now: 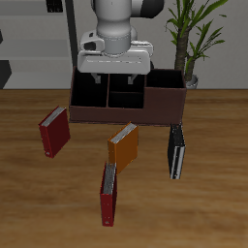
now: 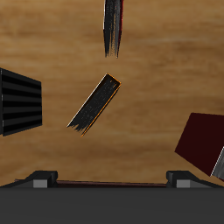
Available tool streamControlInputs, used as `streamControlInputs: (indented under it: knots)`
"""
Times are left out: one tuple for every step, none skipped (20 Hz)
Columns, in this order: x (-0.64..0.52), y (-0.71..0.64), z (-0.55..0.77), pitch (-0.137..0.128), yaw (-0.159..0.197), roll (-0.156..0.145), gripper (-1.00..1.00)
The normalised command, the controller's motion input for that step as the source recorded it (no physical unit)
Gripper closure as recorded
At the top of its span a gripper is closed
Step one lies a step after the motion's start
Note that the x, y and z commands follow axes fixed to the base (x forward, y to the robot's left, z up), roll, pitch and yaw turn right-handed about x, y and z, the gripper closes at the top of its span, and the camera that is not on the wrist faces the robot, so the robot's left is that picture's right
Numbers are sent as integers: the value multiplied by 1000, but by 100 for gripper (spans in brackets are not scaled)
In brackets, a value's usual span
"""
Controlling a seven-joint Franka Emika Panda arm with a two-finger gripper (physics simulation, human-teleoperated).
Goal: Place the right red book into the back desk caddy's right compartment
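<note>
The left red book stands tilted on the table in front of one end of the back desk caddy; it also shows in the wrist view. The caddy is a long dark maroon box with dividers, and its right compartment is the large end bay far from that book. My gripper hangs above the caddy's middle cells, open and empty. In the wrist view the gripper has its jaws spread wide with nothing between them.
A second red book stands near the table's front edge. An orange book stands in the middle. A black book stands beside it. A potted plant is behind the caddy.
</note>
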Motion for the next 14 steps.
streamControlInputs:
  knots:
    - [147, -307, -31, 17, -31, -55, -100]
    - [110, -228, -47, 53, -62, 13, -100]
    - [85, -125, 50, -43, 31, 35, -100]
    - [-36, 6, -11, 0, 0, 0, -100]
    - [143, -297, -14, -44, 58, -22, -100]
    - [213, -410, -74, 46, -76, -79, -100]
    - [174, -276, 50, -20, 17, -1, -100]
    - [102, -229, 51, -35, 9, 6, -100]
    - [101, -281, -20, 17, -56, -32, -100]
    - [101, -265, 7, 25, -25, -11, -100]
    - [108, -333, 30, 6, -29, 55, -100]
    - [-20, 66, -15, 0, 0, 0, -100]
    - [43, -363, -3, -30, -39, -36, -100]
    - [-4, -325, -116, 74, -45, 48, -100]
